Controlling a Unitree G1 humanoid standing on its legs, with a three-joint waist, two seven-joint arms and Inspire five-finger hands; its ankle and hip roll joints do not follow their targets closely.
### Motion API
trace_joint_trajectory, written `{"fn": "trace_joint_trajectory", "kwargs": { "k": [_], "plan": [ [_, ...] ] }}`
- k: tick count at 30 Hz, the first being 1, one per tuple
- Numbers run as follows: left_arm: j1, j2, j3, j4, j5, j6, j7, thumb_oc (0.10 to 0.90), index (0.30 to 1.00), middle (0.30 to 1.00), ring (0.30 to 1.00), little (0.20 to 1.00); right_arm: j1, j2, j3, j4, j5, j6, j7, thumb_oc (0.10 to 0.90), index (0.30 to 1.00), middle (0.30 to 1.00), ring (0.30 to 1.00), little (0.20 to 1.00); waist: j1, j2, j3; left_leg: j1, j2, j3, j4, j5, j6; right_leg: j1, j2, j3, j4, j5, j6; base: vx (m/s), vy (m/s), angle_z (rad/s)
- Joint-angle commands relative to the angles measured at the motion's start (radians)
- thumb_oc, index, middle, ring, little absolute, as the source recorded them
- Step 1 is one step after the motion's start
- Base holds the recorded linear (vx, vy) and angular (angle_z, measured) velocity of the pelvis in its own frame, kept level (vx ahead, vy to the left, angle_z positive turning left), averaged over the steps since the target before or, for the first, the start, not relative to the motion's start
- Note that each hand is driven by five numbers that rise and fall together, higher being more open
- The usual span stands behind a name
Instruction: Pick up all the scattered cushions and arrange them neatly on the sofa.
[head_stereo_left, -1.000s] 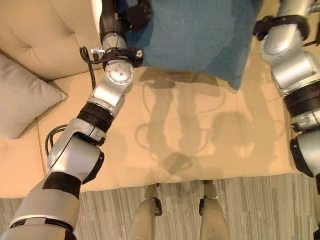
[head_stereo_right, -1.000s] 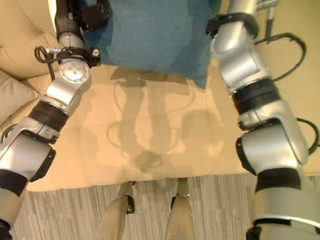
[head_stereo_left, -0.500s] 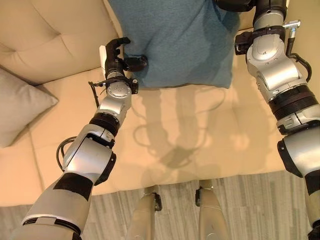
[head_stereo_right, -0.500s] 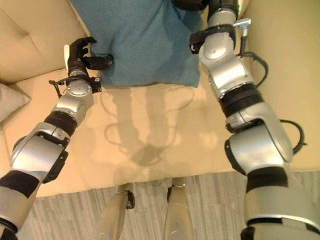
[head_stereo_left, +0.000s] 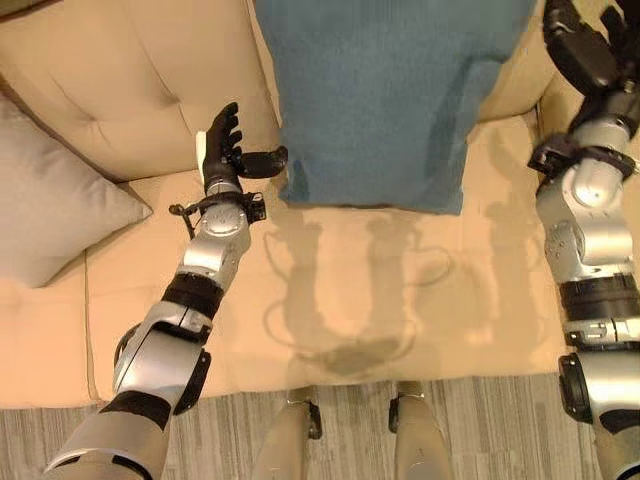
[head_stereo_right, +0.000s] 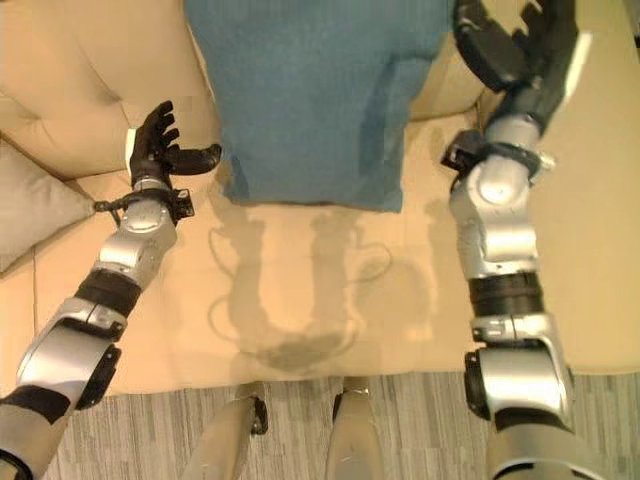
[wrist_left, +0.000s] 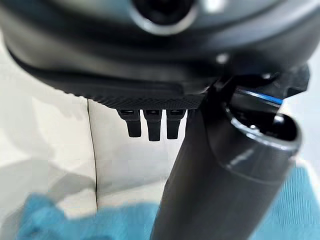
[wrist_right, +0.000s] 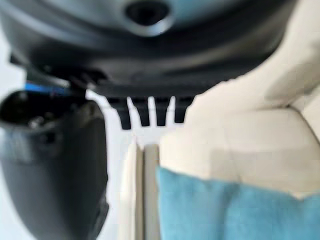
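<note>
1. Spanning every view, the cream tufted leather sofa (head_stereo_left: 120, 80) has a smooth, buttoned backrest and a broad flat seat.
2. The large teal square cushion of nubbly woven fabric (head_stereo_left: 385, 95) stands upright against the backrest, its lower edge on the seat; it looks placed, so the step in hand reads as letting go after setting it down.
3. A pale grey soft fabric cushion (head_stereo_left: 55, 205) leans at the robot's left end of the sofa, well apart from the teal one.
4. The left hand (head_stereo_left: 222, 150) is released, fingers straight, thumb reaching toward the teal cushion's lower corner, whether touching I cannot tell.
5. The right hand (head_stereo_right: 520, 45) is likewise spread and empty, just beside the cushion's upper right edge.
6. Next, I judge, the arms should draw clear and seek any remaining cushion.
</note>
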Motion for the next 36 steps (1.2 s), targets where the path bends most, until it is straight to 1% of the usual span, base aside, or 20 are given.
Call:
{"fn": "trace_joint_trajectory", "kwargs": {
  "k": [1, 2, 3, 6, 10, 12, 13, 15, 17, 19, 20, 22, 26, 28, 29, 30, 31, 32, 34, 36],
  "plan": [
    [0.165, 0.072, 0.092, -0.089, 0.06, -0.092, -0.006, 0.8, 0.9, 0.9, 0.9, 0.9, 0.166, 0.049, -0.151, -0.12, 0.01, -0.147, 0.032, 0.8, 0.9, 0.9, 0.9, 0.9, 0.027, -0.047, -0.177, 0.064, -0.003, -0.002, 0.006, -0.137, -0.027, 0.088, 0.012, 0.021, 0.029, -0.172, 0.009, 0.16, 0.015, 0.03],
    [0.367, 0.059, 0.18, -0.149, 0.015, -0.11, -0.063, 0.8, 0.9, 0.9, 0.9, 0.9, 0.299, 0.079, -0.242, -0.153, -0.006, -0.147, 0.061, 0.8, 0.9, 0.9, 0.9, 0.9, 0.025, -0.055, -0.194, 0.093, -0.001, -0.003, 0.006, -0.149, -0.018, 0.116, 0.014, 0.02, 0.031, -0.182, 0.009, 0.14, 0.014, 0.01],
    [0.388, 0.058, 0.182, -0.162, 0.016, -0.108, -0.067, 0.8, 0.9, 0.9, 0.9, 0.9, 0.316, 0.084, -0.243, -0.161, -0.007, -0.146, 0.063, 0.8, 0.9, 0.9, 0.9, 0.9, 0.025, -0.056, -0.201, 0.099, -0.001, -0.003, 0.006, -0.152, -0.018, 0.122, 0.014, 0.02, 0.03, -0.184, 0.009, 0.15, 0.036, -0.02],
    [0.692, 0.014, 0.287, -0.215, -0.026, -0.133, -0.143, 0.8, 0.9, 0.9, 0.9, 0.9, 0.543, 0.111, -0.347, -0.137, -0.061, -0.123, 0.12, 0.8, 0.9, 0.9, 0.9, 0.9, 0.022, -0.067, -0.223, 0.178, 0.0, -0.004, 0.006, -0.181, 0.001, 0.182, 0.01, 0.021, 0.063, -0.215, 0.011, 0.1, 0.09, -0.04],
    [0.9, -0.052, 0.304, -0.047, 0.069, -0.095, -0.233, 0.8, 0.9, 0.9, 0.9, 0.9, 0.765, 0.198, -0.451, 0.0, -0.057, -0.088, 0.178, 0.8, 0.9, 0.9, 0.9, 0.9, 0.006, -0.075, -0.232, 0.266, -0.01, 0.005, 0.071, -0.242, 0.027, 0.256, -0.016, 0.024, 0.149, -0.258, 0.02, 0.07, 0.177, -0.03],
    [0.957, -0.08, 0.304, 0.023, 0.156, -0.111, -0.217, 0.8, 0.9, 0.9, 0.9, 0.9, 0.834, 0.258, -0.492, 0.073, -0.04, -0.099, 0.17, 0.8, 0.9, 0.9, 0.9, 0.9, 0.006, -0.082, -0.236, 0.29, -0.026, 0.003, 0.114, -0.28, 0.041, 0.289, -0.033, 0.018, 0.165, -0.262, 0.027, 0.04, 0.204, 0.03],
    [0.976, -0.082, 0.287, 0.047, 0.216, -0.119, -0.218, 0.8, 0.9, 0.9, 0.9, 0.9, 0.862, 0.285, -0.517, 0.106, -0.028, -0.104, 0.163, 0.8, 0.9, 0.9, 0.9, 0.9, 0.005, -0.088, -0.233, 0.303, -0.036, 0.003, 0.125, -0.293, 0.05, 0.301, -0.041, 0.019, 0.169, -0.25, 0.035, -0.01, 0.203, 0.04],
    [0.983, -0.135, 0.309, 0.165, 0.142, -0.11, -0.24, 0.8, 0.9, 0.9, 0.9, 0.9, 0.862, 0.301, -0.517, 0.187, 0.014, -0.105, 0.155, 0.8, 0.9, 0.9, 0.9, 0.9, 0.016, -0.101, -0.227, 0.314, -0.048, 0.018, 0.116, -0.298, 0.058, 0.294, -0.053, 0.021, 0.15, -0.197, 0.053, -0.14, 0.17, -0.02],
    [0.959, -0.177, 0.296, 0.339, 0.13, -0.11, -0.256, 0.8, 0.9, 0.9, 0.9, 0.9, 0.822, 0.323, -0.462, 0.265, 0.028, -0.101, 0.157, 0.8, 0.9, 0.9, 0.9, 0.9, 0.028, -0.119, -0.225, 0.303, -0.06, 0.056, 0.093, -0.282, 0.061, 0.242, -0.069, 0.019, 0.113, -0.061, 0.091, -0.31, 0.142, -0.3],
    [0.946, -0.171, 0.272, 0.392, 0.175, -0.101, -0.255, 0.8, 0.9, 0.9, 0.9, 0.9, 0.816, 0.344, -0.428, 0.269, 0.017, -0.096, 0.162, 0.8, 0.9, 0.9, 0.9, 0.9, 0.035, -0.12, -0.222, 0.292, -0.051, 0.076, 0.085, -0.269, 0.059, 0.21, -0.072, -0.011, 0.112, -0.035, 0.1, -0.3, 0.102, -0.75],
    [0.947, -0.191, 0.265, 0.49, 0.191, -0.075, -0.267, 0.8, 0.9, 0.9, 0.9, 0.9, 0.808, 0.371, -0.382, 0.293, 0.022, -0.094, 0.165, 0.8, 0.9, 0.9, 0.9, 0.9, 0.061, -0.107, -0.211, 0.273, -0.026, 0.11, 0.08, -0.243, 0.057, 0.235, -0.067, -0.119, 0.157, -0.125, 0.077, -0.39, 0.178, -0.91],
    [0.948, -0.188, 0.239, 0.564, 0.269, -0.052, -0.264, 0.8, 0.9, 0.9, 0.9, 0.9, 0.796, 0.407, -0.319, 0.365, 0.021, -0.084, 0.174, 0.8, 0.9, 0.9, 0.9, 0.9, 0.077, -0.102, -0.219, 0.26, -0.017, 0.143, 0.06, -0.21, 0.064, 0.284, -0.048, -0.147, 0.272, -0.216, 0.055, -0.39, 0.185, -0.47],
    [0.963, -0.185, 0.174, 0.571, 0.364, -0.038, -0.243, 0.8, 0.9, 0.9, 0.9, 0.9, 0.818, 0.442, -0.21, 0.528, -0.055, -0.031, 0.175, 0.8, 0.9, 0.9, 0.9, 0.9, 0.129, -0.128, -0.268, 0.22, -0.047, 0.162, 0.032, -0.156, 0.076, 0.412, 0.019, -0.098, 0.373, -0.31, 0.047, -0.3, 0.045, -0.35],
    [0.948, -0.179, 0.122, 0.571, 0.419, -0.028, -0.244, 0.8, 0.9, 0.9, 0.9, 0.9, 0.821, 0.452, -0.159, 0.626, -0.072, -0.007, 0.188, 0.8, 0.9, 0.9, 0.9, 0.9, 0.145, -0.149, -0.286, 0.154, -0.07, 0.153, 0.046, -0.122, 0.075, 0.445, 0.086, -0.002, 0.399, -0.321, 0.032, -0.46, -0.035, 0.0],
    [0.935, -0.166, 0.104, 0.55, 0.424, -0.03, -0.236, 0.8, 0.9, 0.9, 0.9, 0.9, 0.805, 0.454, -0.107, 0.689, -0.1, 0.017, 0.185, 0.8, 0.9, 0.9, 0.9, 0.9, 0.17, -0.163, -0.285, 0.088, -0.087, 0.162, 0.065, -0.09, 0.075, 0.51, 0.137, 0.044, 0.351, -0.364, 0.002, -0.45, -0.041, 0.29],
    [0.935, -0.167, 0.104, 0.55, 0.424, -0.03, -0.236, 0.8, 0.9, 0.9, 0.9, 0.9, 0.804, 0.454, -0.107, 0.689, -0.1, 0.017, 0.185, 0.8, 0.9, 0.9, 0.9, 0.9, 0.172, -0.16, -0.287, 0.083, -0.082, 0.162, 0.068, -0.089, 0.073, 0.507, 0.142, 0.046, 0.348, -0.359, 0.001, -0.5, -0.083, 0.41],
    [0.928, -0.157, 0.094, 0.541, 0.415, -0.03, -0.231, 0.8, 0.9, 0.9, 0.9, 0.9, 0.808, 0.464, -0.07, 0.695, -0.116, 0.026, 0.194, 0.8, 0.9, 0.9, 0.9, 0.9, 0.182, -0.165, -0.268, 0.057, -0.081, 0.153, 0.073, -0.055, 0.067, 0.502, 0.16, 0.061, 0.319, -0.425, -0.037, -0.36, -0.087, 0.29],
    [0.905, -0.159, 0.091, 0.536, 0.419, -0.034, -0.233, 0.8, 0.9, 0.9, 0.9, 0.9, 0.806, 0.459, -0.038, 0.701, -0.137, 0.029, 0.204, 0.8, 0.9, 0.9, 0.9, 0.9, 0.187, -0.153, -0.262, 0.018, -0.069, 0.145, 0.073, -0.021, 0.047, 0.499, 0.186, 0.074, 0.273, -0.501, -0.073, -0.54, -0.125, 0.29],
    [0.894, -0.16, 0.09, 0.527, 0.405, -0.035, -0.229, 0.8, 0.9, 0.9, 0.9, 0.9, 0.792, 0.447, 0.008, 0.692, -0.184, 0.032, 0.21, 0.8, 0.9, 0.9, 0.9, 0.9, 0.18, -0.12, -0.22, 0.005, -0.045, 0.133, 0.042, 0.035, 0.014, 0.445, 0.219, 0.079, 0.298, -0.528, -0.11, -0.6, -0.085, 0.18],
    [0.903, -0.169, 0.099, 0.52, 0.387, -0.042, -0.223, 0.8, 0.9, 0.9, 0.9, 0.9, 0.796, 0.439, 0.025, 0.698, -0.209, 0.039, 0.218, 0.8, 0.9, 0.9, 0.9, 0.9, 0.177, -0.091, -0.193, 0.0, -0.026, 0.118, 0.019, 0.042, 0.0, 0.442, 0.239, 0.069, 0.275, -0.526, -0.122, -0.51, -0.03, -0.18]
  ]
}}
